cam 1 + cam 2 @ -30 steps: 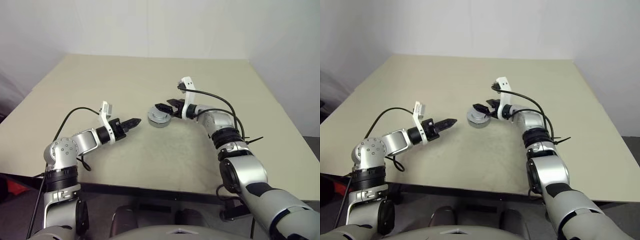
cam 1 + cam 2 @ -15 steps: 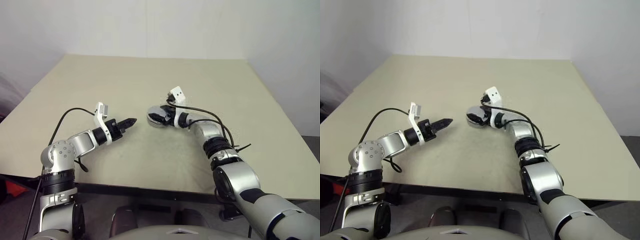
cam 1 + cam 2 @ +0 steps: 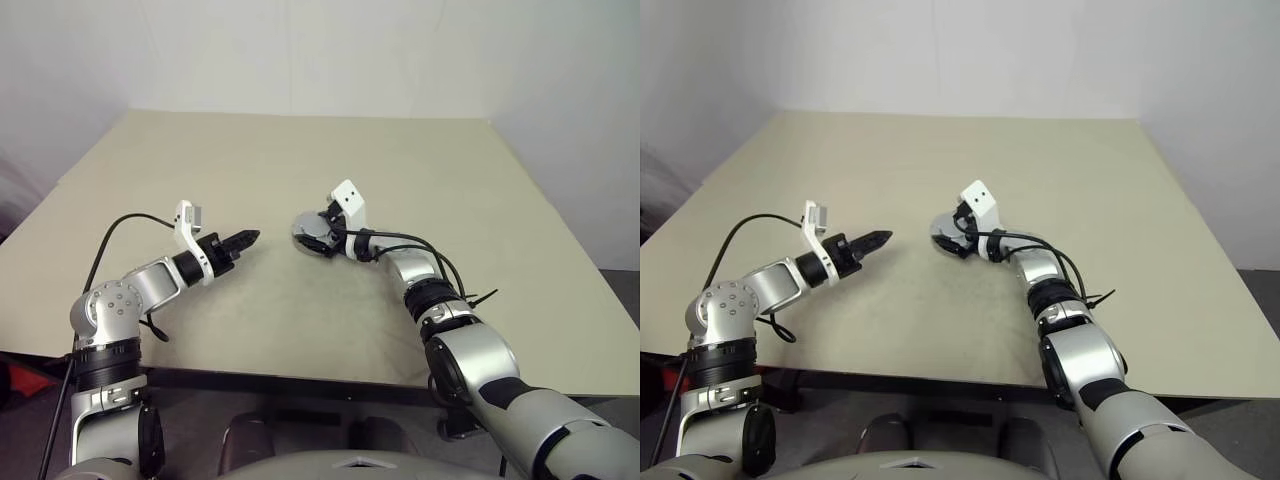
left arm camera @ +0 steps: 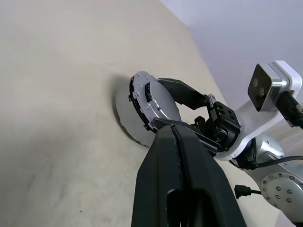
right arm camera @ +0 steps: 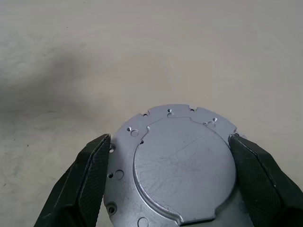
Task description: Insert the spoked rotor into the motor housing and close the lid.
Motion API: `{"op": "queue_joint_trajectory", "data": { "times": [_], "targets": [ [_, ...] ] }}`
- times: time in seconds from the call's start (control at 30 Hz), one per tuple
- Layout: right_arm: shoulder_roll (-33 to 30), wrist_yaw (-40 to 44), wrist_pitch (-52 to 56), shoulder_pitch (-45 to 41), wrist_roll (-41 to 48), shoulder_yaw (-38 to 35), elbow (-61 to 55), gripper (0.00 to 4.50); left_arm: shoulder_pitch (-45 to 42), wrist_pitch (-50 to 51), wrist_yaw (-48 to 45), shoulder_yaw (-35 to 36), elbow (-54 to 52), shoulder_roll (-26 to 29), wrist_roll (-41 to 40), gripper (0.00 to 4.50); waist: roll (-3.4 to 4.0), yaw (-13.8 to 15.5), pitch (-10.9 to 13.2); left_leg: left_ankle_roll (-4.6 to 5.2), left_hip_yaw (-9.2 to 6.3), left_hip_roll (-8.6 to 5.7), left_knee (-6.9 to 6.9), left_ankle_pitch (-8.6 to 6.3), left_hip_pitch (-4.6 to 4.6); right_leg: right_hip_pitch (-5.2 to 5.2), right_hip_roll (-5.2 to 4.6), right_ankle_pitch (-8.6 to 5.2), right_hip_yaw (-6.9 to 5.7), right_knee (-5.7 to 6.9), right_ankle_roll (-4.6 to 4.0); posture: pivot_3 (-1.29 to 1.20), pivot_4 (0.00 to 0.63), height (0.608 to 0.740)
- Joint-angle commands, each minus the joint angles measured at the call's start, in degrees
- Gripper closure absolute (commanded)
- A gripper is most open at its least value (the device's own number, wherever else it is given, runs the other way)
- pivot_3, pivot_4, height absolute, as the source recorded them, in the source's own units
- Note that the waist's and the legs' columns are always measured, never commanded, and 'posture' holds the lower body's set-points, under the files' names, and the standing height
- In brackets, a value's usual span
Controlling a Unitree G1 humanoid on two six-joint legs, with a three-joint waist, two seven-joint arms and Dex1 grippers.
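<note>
I see the lid (image 5: 176, 165) seated flat on the motor housing (image 4: 124, 113), its plain grey face up, so I cannot see inside. My right pincer (image 5: 173, 182) straddles the lid, spread wide, a finger (image 5: 87, 177) by each rim. My left pincer (image 3: 240, 239) hangs pinched together and empty, well apart. Bare desk (image 3: 300, 160) lies all round.

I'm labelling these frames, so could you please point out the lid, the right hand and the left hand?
lid (image 5: 182, 163): right wrist view, middle of its raised grey face.
right hand (image 5: 177, 184): right wrist view, midway between its fingertips.
left hand (image 3: 252, 237): left eye view, tip of its closed black fingers.
</note>
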Motion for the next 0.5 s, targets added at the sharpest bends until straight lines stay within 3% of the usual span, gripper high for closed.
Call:
{"op": "queue_joint_trajectory", "data": {
  "times": [0.03,0.1,0.5],
  "targets": [
    [0.27,1.41,0.8,-0.02,-0.1,0.2,0.9,0.95,-0.98,-1.1,0.17,0.51,-0.48,0.21,-0.49,4.5,0.0,-0.11,0.0,0.01,0.0,0.0,0.0,-0.01,0.0,0.0,0.0,0.0,0.0,-0.01,0.0,0.0,0.0,0.74],
    [0.14,1.08,0.75,-0.03,-0.55,0.38,0.85,1.51,-0.94,-1.2,0.19,0.39,-0.44,0.11,-0.47,4.5,0.0,-0.22,0.0,0.04,0.0,0.0,0.0,-0.02,-0.01,0.0,0.0,0.0,0.0,-0.02,0.0,0.0,0.0,0.74],
    [0.2,-0.06,0.54,-0.64,-1.1,-0.24,1.91,1.55,-0.96,-0.85,0.53,0.41,-0.44,-0.16,-0.86,4.5,-0.01,-0.27,0.0,0.16,0.01,0.0,0.06,-0.09,0.0,0.01,0.01,0.0,0.01,-0.03,-0.01,0.0,0.0,0.74]
  ]
}}
